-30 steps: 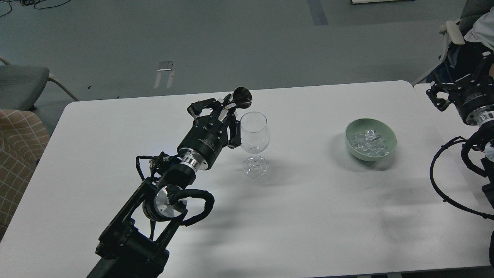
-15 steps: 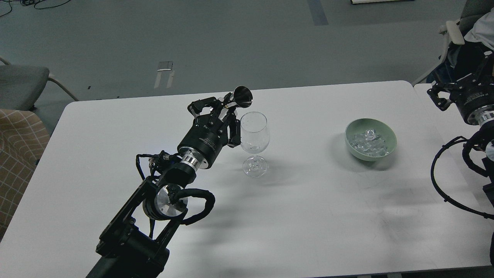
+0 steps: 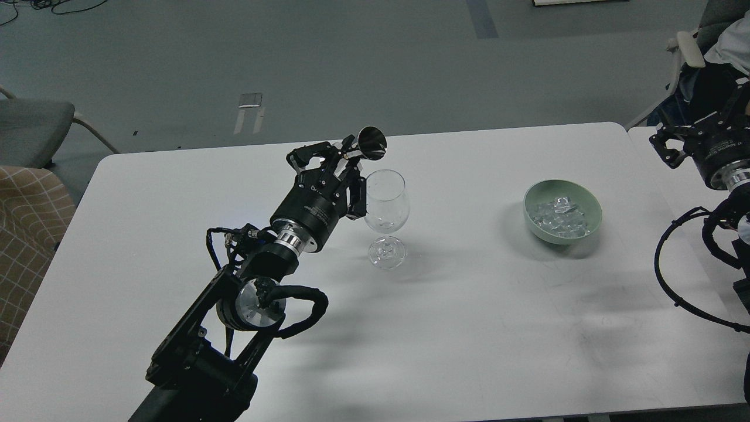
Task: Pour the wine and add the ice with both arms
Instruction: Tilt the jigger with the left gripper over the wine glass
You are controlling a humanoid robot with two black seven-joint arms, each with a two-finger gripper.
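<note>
Head view: one wine glass [image 3: 385,202], one bowl [image 3: 562,193].

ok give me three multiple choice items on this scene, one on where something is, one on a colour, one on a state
1. Where is the ice?
A. in the bowl
B. in the wine glass
C. loose on the table

2. What colour is the bowl?
A. red
B. pale green
C. black

3. What is the left gripper doing?
A. hanging open
B. gripping the glass stem
C. holding a metal cup tilted beside the glass rim

Key: 1 A, the cubes lie heaped inside the bowl; 2 B, its wall is pale green; 3 C, the fingers clamp the shiny cup.
</note>
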